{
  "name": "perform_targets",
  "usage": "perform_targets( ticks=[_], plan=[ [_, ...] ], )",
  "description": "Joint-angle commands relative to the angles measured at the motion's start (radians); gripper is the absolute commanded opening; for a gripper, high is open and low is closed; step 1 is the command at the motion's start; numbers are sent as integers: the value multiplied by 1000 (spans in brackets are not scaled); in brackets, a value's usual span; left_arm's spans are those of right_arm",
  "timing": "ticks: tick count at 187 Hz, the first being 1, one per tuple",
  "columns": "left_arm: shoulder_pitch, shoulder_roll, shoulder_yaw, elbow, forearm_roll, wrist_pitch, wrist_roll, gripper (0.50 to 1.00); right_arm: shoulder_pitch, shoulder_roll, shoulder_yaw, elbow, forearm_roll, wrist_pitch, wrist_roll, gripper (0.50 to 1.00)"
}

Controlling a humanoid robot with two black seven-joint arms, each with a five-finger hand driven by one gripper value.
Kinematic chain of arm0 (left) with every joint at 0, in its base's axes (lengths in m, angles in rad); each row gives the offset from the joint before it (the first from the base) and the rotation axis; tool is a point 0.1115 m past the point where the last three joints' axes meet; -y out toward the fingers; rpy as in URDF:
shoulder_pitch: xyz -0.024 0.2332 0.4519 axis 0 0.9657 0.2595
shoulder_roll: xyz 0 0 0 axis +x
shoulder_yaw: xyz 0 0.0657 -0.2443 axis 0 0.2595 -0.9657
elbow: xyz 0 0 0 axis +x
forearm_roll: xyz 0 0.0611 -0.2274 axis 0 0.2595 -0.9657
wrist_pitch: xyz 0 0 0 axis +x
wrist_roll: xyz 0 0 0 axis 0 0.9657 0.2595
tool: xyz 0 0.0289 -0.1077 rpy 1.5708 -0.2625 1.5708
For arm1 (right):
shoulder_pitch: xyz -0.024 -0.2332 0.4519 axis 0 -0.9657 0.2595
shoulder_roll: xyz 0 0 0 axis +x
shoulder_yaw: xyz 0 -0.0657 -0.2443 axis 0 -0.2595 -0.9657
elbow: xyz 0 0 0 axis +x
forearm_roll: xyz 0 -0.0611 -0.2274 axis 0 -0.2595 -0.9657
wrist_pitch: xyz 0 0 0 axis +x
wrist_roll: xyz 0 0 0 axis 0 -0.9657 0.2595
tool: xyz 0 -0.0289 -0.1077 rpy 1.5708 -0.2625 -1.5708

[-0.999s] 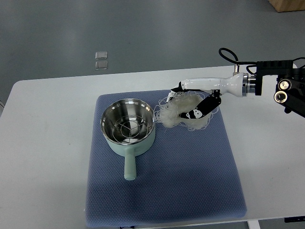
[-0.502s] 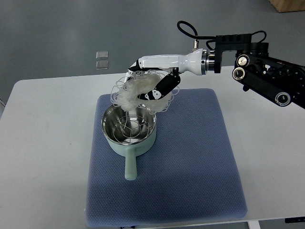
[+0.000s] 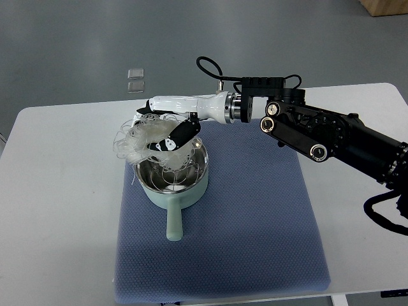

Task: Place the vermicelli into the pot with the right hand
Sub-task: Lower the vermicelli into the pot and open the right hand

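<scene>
A pale, tangled nest of vermicelli (image 3: pixel 141 136) sits left of centre in the frame, held in the curled fingers of the right hand (image 3: pixel 167 131), whose white and black fingers close around the noodles from above and from the right. The bundle hangs over the upper left rim of the pot (image 3: pixel 171 173), partly above the opening and partly spilling past the rim on its left side, with loose loops trailing down toward the metal. The pot is mint green outside with a shiny steel interior and a wire rack visible at its bottom; the noodles cover part of the inside, so the rest cannot be seen. Its short handle (image 3: pixel 173 224) points toward the bottom of the frame. The black right arm (image 3: pixel 331 134) stretches in from the right edge, crossing above the upper part of a blue textured mat (image 3: pixel 255 229) on which the pot stands. The mat lies on a white table (image 3: pixel 57 210). Beyond the table's far edge is grey floor, with two small clear squares (image 3: pixel 135 80) lying at upper left
</scene>
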Motion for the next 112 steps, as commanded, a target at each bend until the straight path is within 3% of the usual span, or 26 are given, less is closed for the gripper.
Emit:
perform_targets(
  ticks=[1,33,48,61,84,112],
  plan=[
    [0,0,0,0,0,0,-1,1000,-15,7,-3,-22,0,-23,-4,656],
    [0,0,0,1,0,0,0,1000,-28,7,-28,-33,0,-61,-8,684],
    [0,0,0,0,0,0,0,1000,-31,7,-28,-34,0,-75,-8,754],
    [0,0,0,0,0,0,0,1000,-35,7,-28,-33,0,-76,-6,764],
    [0,0,0,0,0,0,-1,1000,-38,7,-26,-33,6,-76,-6,850],
    [0,0,0,0,0,0,-1,1000,-40,3,-23,-30,20,-72,-6,901]
  ],
)
